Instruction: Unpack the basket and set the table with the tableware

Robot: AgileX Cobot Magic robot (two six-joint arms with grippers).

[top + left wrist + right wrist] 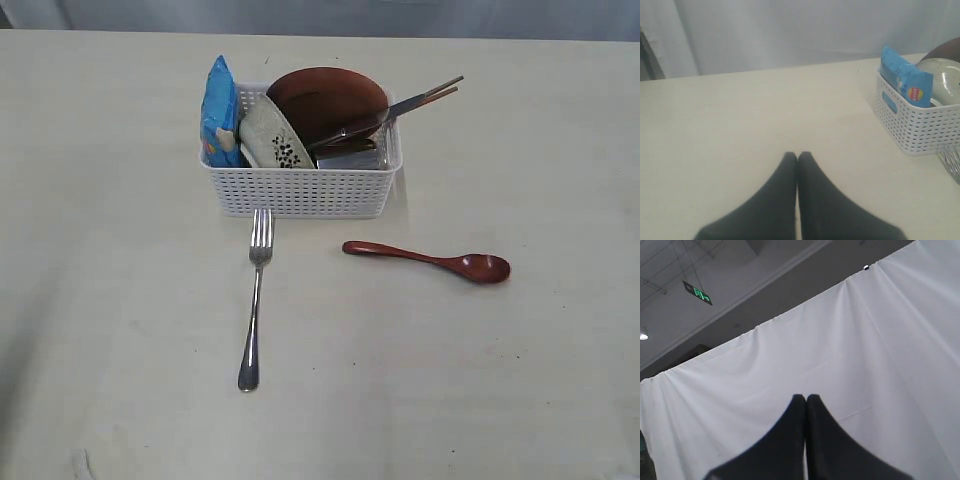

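Sitting at 12 o'clock on the table (pixel 120 300), the basket (pixel 300 195) holds chopsticks (pixel 440 92) slanting toward 2 o'clock. The left gripper (pixel 798 156), closed and empty, faces it and is likely nearer. The right gripper (pixel 806 397), likewise closed and empty, faces the curtain (pixel 865 340).

White lattice basket (pixel 300 192) on a cream table (pixel 120 350) holds a tilted brown plate (pixel 325 100), floral bowl (pixel 272 135) and chopsticks (pixel 440 92). A steel fork (pixel 255 300) and dark red spoon (pixel 430 260) lie flat just beside it.
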